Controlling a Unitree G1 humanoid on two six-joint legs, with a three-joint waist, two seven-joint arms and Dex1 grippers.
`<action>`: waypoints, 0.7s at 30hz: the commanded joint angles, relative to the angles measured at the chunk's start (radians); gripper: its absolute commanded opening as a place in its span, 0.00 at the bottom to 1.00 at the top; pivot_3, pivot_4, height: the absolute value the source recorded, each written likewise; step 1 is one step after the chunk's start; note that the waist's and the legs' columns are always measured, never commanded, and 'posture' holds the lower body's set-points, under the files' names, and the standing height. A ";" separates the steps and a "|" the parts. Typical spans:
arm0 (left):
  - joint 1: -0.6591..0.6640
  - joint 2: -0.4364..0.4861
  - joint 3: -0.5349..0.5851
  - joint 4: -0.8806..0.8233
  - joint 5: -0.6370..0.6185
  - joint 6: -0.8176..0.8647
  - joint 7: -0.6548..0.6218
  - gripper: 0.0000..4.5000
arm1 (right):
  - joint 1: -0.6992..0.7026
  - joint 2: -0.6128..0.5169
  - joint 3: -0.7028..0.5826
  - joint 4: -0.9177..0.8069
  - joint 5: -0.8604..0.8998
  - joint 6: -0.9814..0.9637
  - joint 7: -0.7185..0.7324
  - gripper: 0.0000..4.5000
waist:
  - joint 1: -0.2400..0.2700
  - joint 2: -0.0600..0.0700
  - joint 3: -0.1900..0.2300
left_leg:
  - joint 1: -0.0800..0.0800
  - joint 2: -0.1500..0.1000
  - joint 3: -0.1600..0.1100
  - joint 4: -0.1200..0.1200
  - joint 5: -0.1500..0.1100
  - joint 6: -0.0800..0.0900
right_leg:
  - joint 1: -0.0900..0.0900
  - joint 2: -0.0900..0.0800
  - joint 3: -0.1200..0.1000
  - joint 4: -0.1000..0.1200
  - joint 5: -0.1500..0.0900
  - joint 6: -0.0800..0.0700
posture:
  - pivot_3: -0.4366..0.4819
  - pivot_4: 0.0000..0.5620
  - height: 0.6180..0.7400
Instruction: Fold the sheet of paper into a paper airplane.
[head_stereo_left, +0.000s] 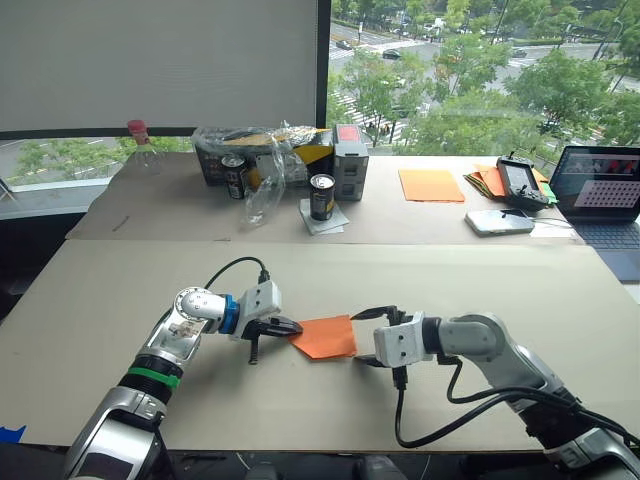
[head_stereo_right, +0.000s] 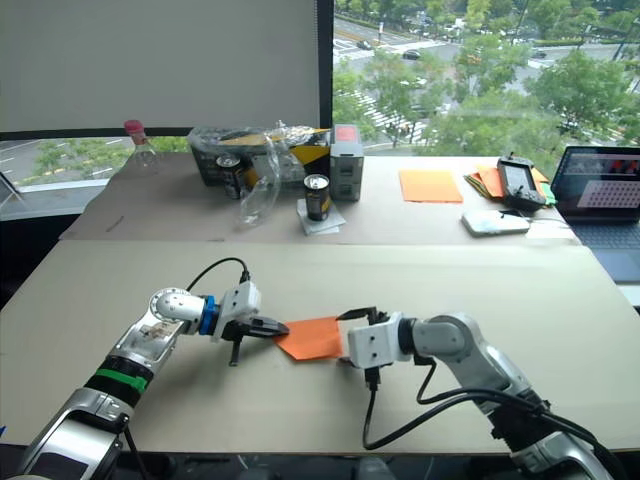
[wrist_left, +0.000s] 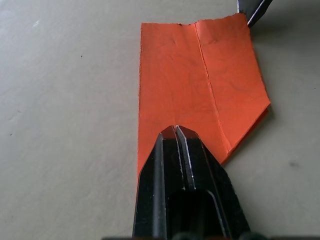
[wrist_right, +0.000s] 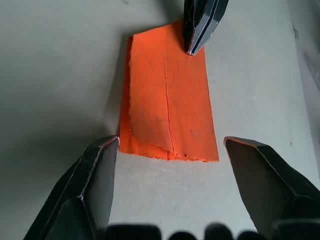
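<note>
The sheet of paper (head_stereo_left: 325, 337) is a bright orange, layered, folded strip with a crease along its length. It lies flat on the tan table (head_stereo_left: 120, 300) between my two grippers. My left gripper (head_stereo_left: 293, 326) is shut, and its closed tip rests on top of the strip's left end (wrist_left: 175, 129). My right gripper (head_stereo_left: 359, 338) is open at the strip's right end. Its two fingers (wrist_right: 100, 165) stand apart on either side of that end, close above the table, without touching the paper (wrist_right: 170, 100).
On the back table stand two dark cans (head_stereo_left: 321, 196), a crumpled clear bottle (head_stereo_left: 266, 185), boxes (head_stereo_left: 350, 150), a smooth orange sheet (head_stereo_left: 431, 185), a stack of coloured sheets (head_stereo_left: 487, 181), a controller (head_stereo_left: 520, 182), a phone (head_stereo_left: 498, 221) and a laptop (head_stereo_left: 605, 195).
</note>
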 joint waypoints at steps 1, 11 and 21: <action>0.004 0.008 -0.018 0.024 0.039 0.007 -0.004 0.00 | -0.024 0.006 -0.019 -0.002 -0.007 -0.034 -0.015 0.83 | 0.000 0.000 0.000 | 0.000 0.000 0.000 0.000 0.000 0.000 | 0.000 0.000 0.000 0.000 0.000 0.000 | 0.48 0.27 0.93; 0.000 0.002 -0.018 0.020 0.041 0.011 -0.002 0.00 | -0.017 0.046 0.011 0.010 -0.006 -0.050 -0.006 0.41 | 0.000 0.000 0.000 | 0.000 0.000 0.000 0.000 0.000 0.000 | 0.000 0.000 0.000 0.000 0.000 0.000 | 0.48 0.27 0.93; 0.006 -0.005 -0.010 -0.018 0.018 0.041 -0.011 0.00 | 0.047 0.091 0.014 -0.129 0.160 0.235 0.109 0.01 | 0.001 0.000 0.000 | 0.000 0.000 0.000 0.000 0.000 0.000 | 0.000 0.000 0.000 0.000 0.000 0.000 | 0.48 0.27 0.93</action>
